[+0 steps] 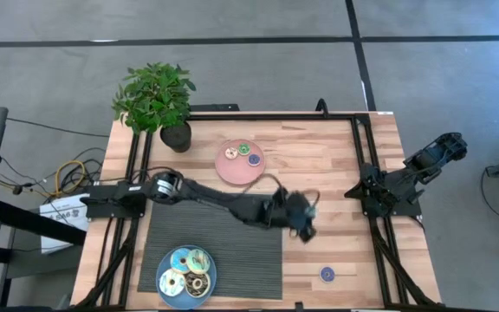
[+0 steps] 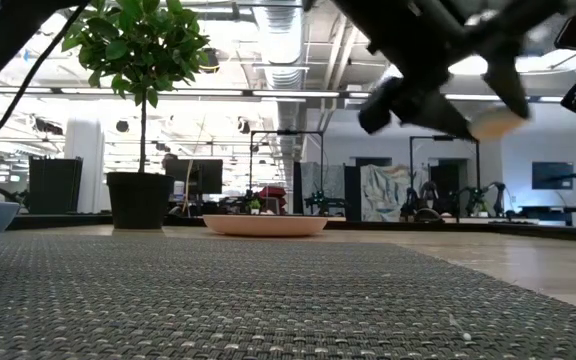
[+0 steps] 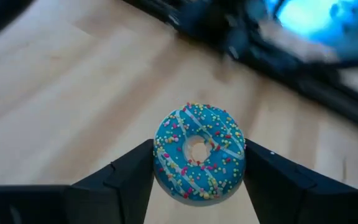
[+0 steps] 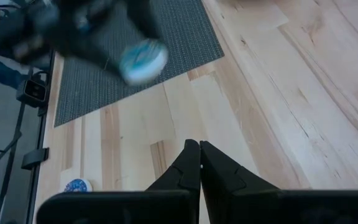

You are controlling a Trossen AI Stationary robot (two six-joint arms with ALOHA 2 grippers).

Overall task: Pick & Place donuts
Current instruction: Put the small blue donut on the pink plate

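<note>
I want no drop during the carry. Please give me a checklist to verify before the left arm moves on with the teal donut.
1. Grip: left gripper holds the teal sprinkled donut between both fingers: ok.
2. Donut lifted off the table: ok, in the low view.
3. Room on the pink plate, which holds three donuts: ok.
4. Right gripper shut, parked at the right edge: ok.
5. Blue-purple donut lies apart from the arm: ok.
6. Grip firmness: cannot tell.
</note>
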